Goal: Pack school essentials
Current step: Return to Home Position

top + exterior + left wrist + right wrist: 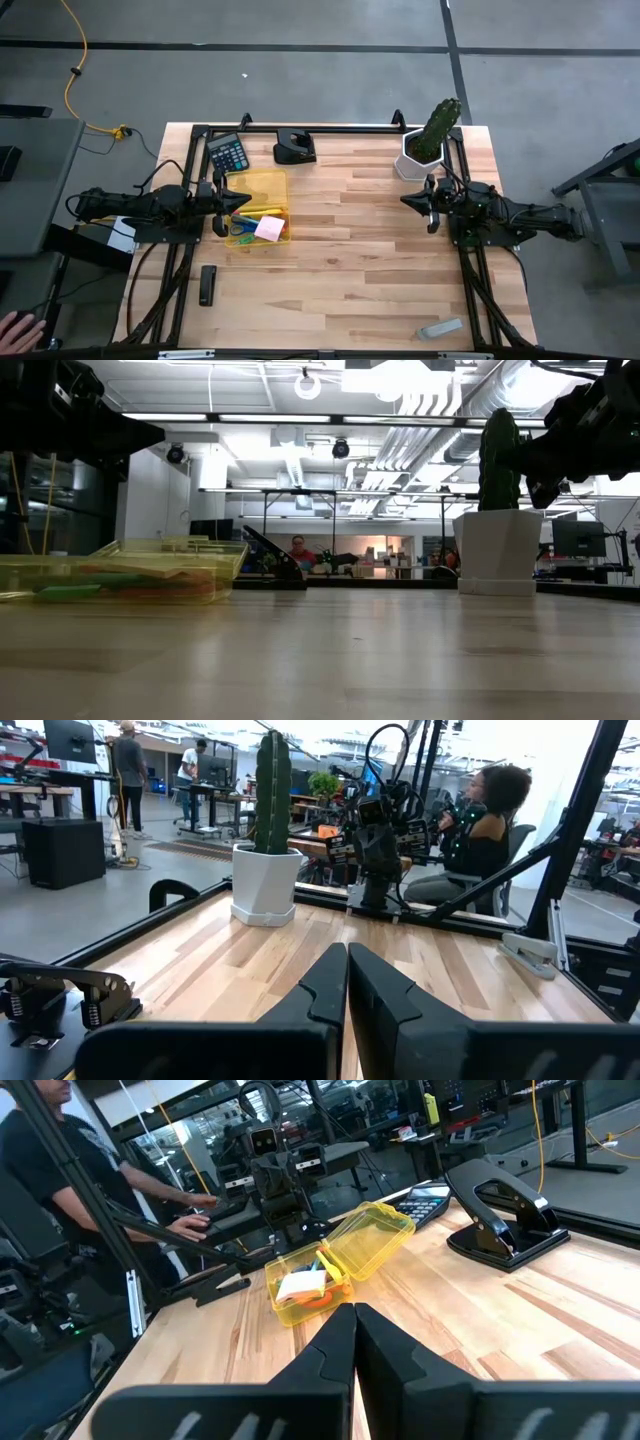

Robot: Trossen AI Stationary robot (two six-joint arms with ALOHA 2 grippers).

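A clear yellow box [257, 208] with its lid open stands at the table's left; it also shows in the right wrist view [335, 1270] and the low view [120, 570]. Inside lie a pink note pad [268, 228], blue-handled scissors [240, 229] and thin pens [262, 212]. My left gripper [240, 200] is shut and empty, raised over the box's left edge. My right gripper [408, 199] is shut and empty, raised at the table's right, near the cactus.
A green cactus in a white pot [428, 145] stands at the far right. A calculator [228, 153] and a black hole punch [294, 148] lie at the far edge. A black marker-like object [207, 285] lies near left, a grey stapler [440, 327] near right. A person's hand [15, 330] shows off the table's left.
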